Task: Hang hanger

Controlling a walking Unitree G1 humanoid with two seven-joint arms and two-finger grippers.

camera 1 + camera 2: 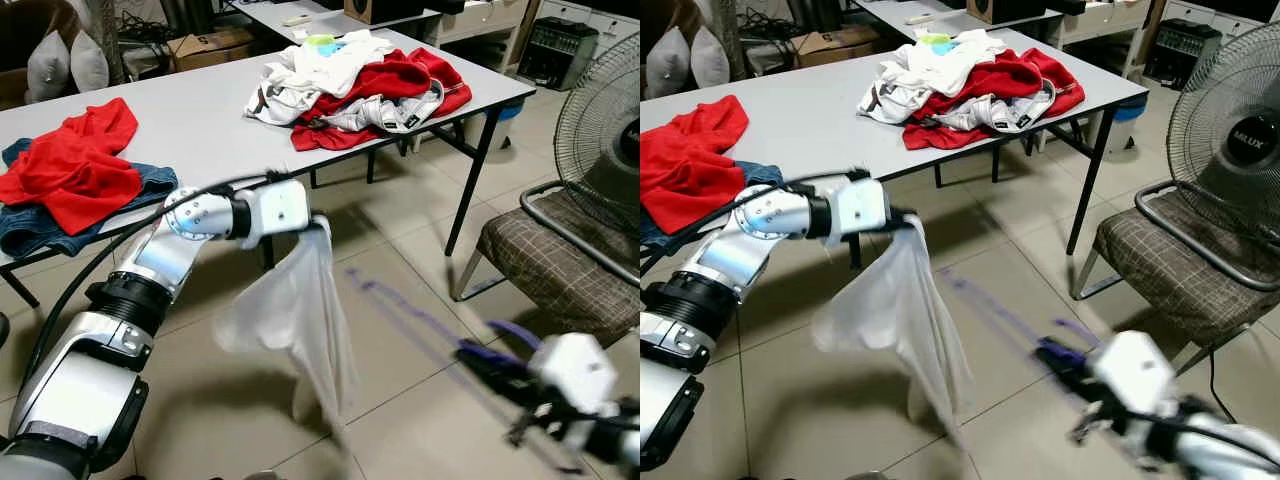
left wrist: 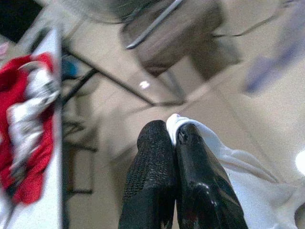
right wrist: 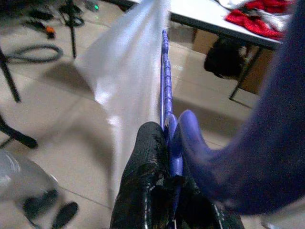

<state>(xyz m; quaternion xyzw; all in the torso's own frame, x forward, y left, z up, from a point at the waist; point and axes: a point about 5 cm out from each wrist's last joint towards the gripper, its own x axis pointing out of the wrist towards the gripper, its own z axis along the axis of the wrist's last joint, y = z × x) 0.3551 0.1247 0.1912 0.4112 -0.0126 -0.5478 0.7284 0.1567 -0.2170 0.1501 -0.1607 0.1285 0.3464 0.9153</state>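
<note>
1. The table point(image 1: 200, 120) carries a red garment point(image 1: 85, 165) over jeans point(image 1: 30, 225) at its left end and a heap of red and white clothes point(image 1: 355, 85) at its right end.
2. The left gripper point(image 1: 318, 224) has its jaws clamped on a white cloth point(image 1: 295, 320), which hangs above the tiled floor point(image 1: 400, 260).
3. The right gripper point(image 3: 167, 191) has its jaws clamped on the purple hanger point(image 3: 165, 86), blurred, low beside the cloth.
4. A chair point(image 1: 560, 260) and a fan point(image 1: 600, 110) stand at the right.

The right hand point(image 3: 171, 191) grips a purple hanger point(image 3: 167, 109) beside white cloth point(image 3: 128, 71).
</note>
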